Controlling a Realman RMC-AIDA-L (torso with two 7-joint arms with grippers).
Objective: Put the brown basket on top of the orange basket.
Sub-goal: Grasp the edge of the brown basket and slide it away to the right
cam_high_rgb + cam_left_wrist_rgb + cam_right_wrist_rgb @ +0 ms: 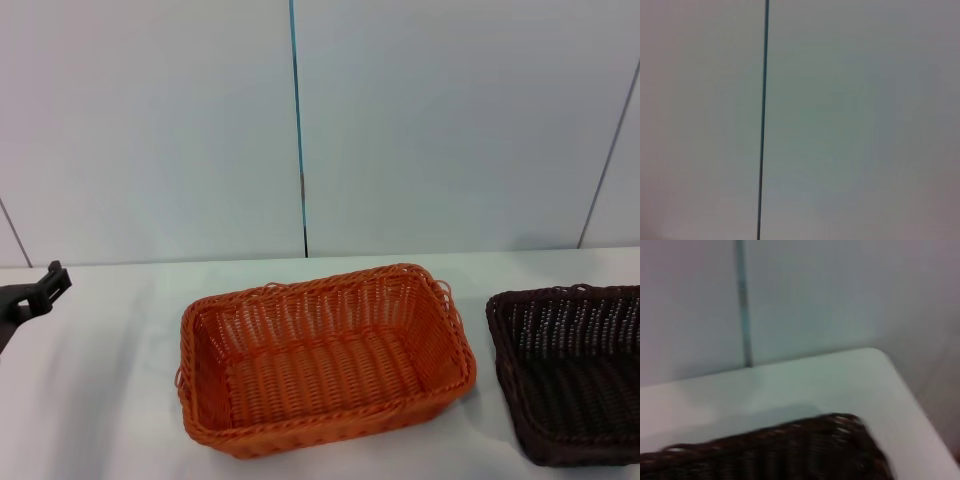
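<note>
I see the white table [110,400] carrying the orange basket [325,355] at centre, mouth up and ready to receive, with the brown basket [572,370] just right, apart. My left gripper [40,288] waits far left; I cannot tell its state, and the right gripper is out of sight.

White table [110,400] carries orange basket [325,355], brown basket [570,370].

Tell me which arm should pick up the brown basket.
Probably the right. The brown basket sits at the robot's right, and the right wrist view shows it close below. The left pincer is to the left of the orange basket.
</note>
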